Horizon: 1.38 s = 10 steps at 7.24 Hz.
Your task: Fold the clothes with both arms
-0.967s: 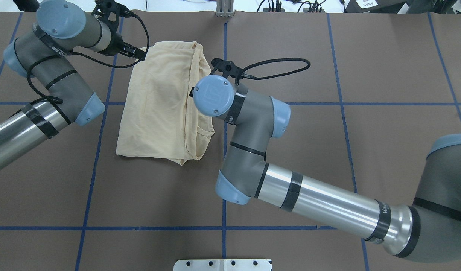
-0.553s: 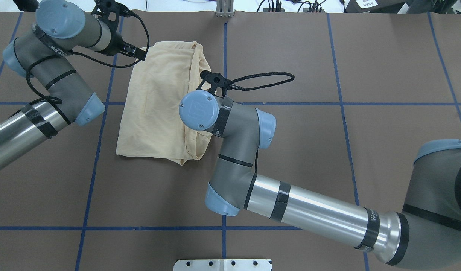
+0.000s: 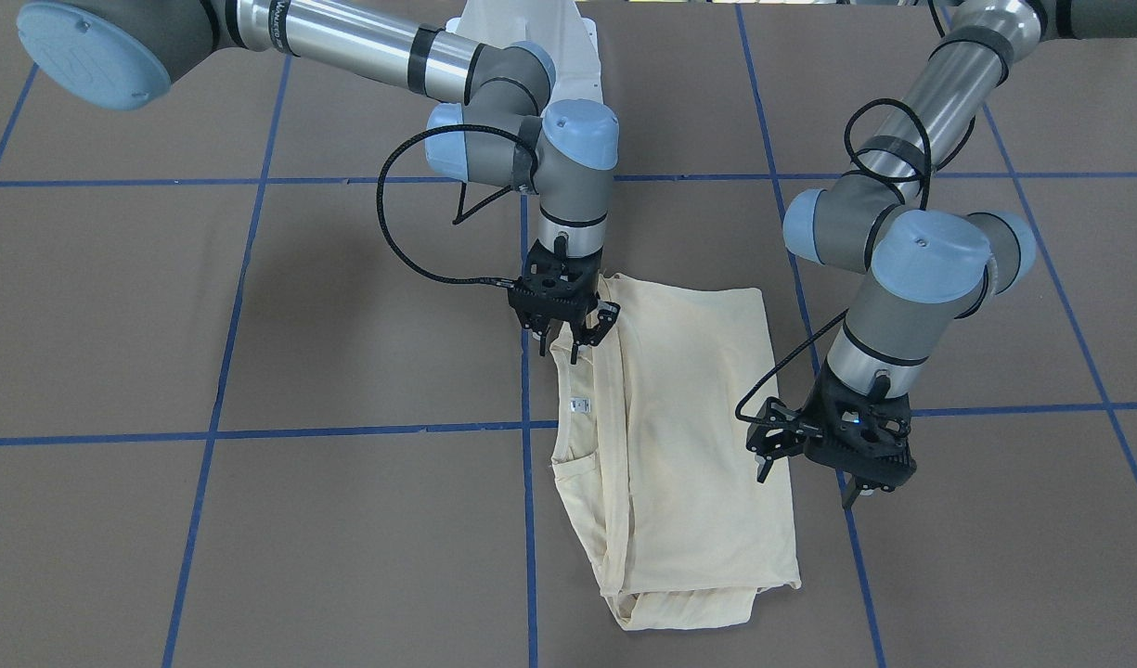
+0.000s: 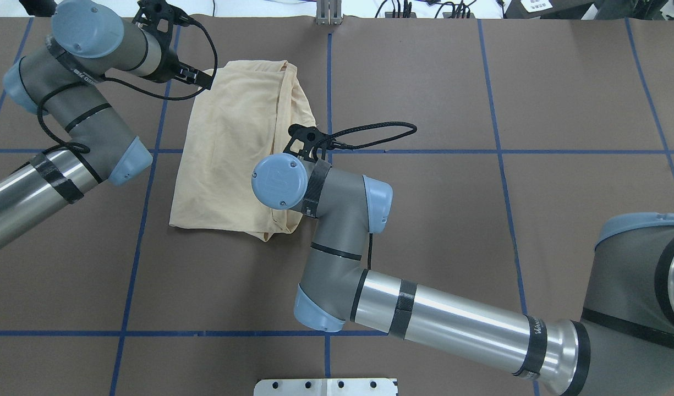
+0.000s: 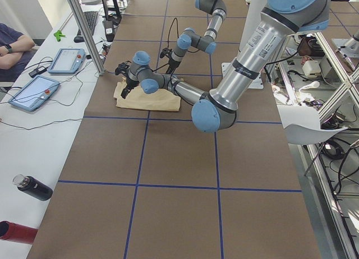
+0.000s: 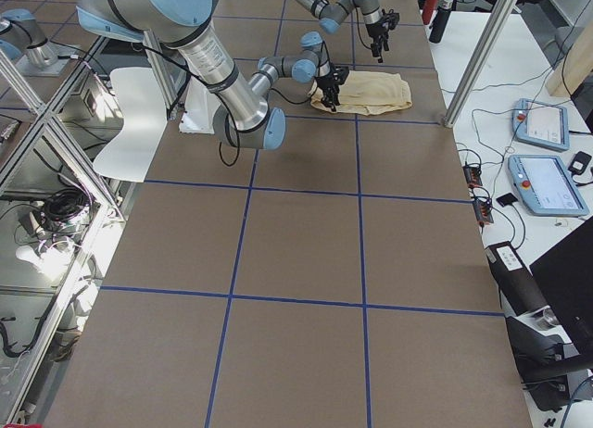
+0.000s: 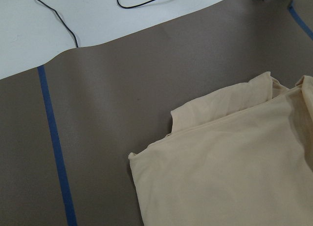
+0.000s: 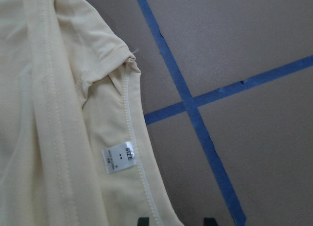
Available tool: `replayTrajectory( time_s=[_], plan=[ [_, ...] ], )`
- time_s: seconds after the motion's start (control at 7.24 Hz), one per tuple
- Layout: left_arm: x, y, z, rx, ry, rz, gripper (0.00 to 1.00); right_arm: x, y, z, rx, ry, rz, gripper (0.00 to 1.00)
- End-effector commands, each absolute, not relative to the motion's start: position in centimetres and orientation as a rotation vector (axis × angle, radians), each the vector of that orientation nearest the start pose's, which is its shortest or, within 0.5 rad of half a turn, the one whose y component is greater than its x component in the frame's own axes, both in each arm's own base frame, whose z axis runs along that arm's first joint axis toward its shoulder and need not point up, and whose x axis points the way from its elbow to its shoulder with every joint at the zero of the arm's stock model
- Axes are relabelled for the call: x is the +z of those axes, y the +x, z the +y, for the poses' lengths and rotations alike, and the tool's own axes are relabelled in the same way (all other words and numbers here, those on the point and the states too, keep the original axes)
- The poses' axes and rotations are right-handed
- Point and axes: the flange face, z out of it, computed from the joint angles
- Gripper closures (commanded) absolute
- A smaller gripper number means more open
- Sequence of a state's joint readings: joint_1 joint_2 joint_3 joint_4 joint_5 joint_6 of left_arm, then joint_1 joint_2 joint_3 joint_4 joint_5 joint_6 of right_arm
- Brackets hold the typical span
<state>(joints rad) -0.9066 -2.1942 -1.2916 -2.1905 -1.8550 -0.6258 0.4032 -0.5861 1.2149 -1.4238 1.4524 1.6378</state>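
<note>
The cream-yellow shirt (image 3: 689,436) lies folded into a long rectangle on the brown table (image 3: 252,325); its print is hidden. The white neck label (image 8: 119,160) shows at the neckline. My right gripper (image 3: 575,339) is open and hovers just over the shirt's neckline corner nearest the robot; its two fingertips (image 8: 142,221) show apart in the right wrist view. In the overhead view its wrist covers it. My left gripper (image 3: 809,482) is open and empty, just off the shirt's long edge near the far end (image 4: 202,77). The left wrist view shows the shirt's far corner (image 7: 234,172).
Blue tape lines (image 4: 328,82) cross the table in a grid. A white base plate (image 4: 325,386) sits at the near edge and a metal bracket (image 4: 328,14) at the far edge. Pendants (image 5: 33,93) and an operator (image 5: 14,43) are beyond the table.
My right arm's wrist has moved toward the robot along the shirt's right edge. The left arm and the shirt have not moved.
</note>
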Motion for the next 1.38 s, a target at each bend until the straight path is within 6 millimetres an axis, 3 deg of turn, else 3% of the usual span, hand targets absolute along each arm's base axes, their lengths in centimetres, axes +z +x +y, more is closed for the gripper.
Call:
replayTrajectory(
  time_s=[0.0,0.41,0.55,0.69,1.11,1.24],
  plan=[
    [34.9,38.1,-65.7,0.172,0.606,0.784,0.0,16.8,-69.5,-44.4,0.483,0.238,-0.75,0.52],
    [34.9,38.1,-65.7,0.172,0.606,0.784,0.0,17.3,-70.1,-43.5,0.475,0.249,-0.732,0.52],
    [34.9,38.1,-65.7,0.172,0.606,0.784,0.0,17.4,-70.1,-43.5,0.477,0.247,-0.713,0.59],
    [34.9,38.1,-65.7,0.172,0.606,0.784,0.0,17.3,-70.1,-43.5,0.481,0.244,-0.714,0.97],
    [34.9,38.1,-65.7,0.172,0.608,0.784,0.0,16.1,-69.4,-43.9,0.481,0.249,-0.734,1.0],
    [34.8,38.2,-65.6,0.174,0.607,0.787,0.0,16.0,-67.2,-44.9,0.496,0.247,-0.754,1.0]
  ],
)
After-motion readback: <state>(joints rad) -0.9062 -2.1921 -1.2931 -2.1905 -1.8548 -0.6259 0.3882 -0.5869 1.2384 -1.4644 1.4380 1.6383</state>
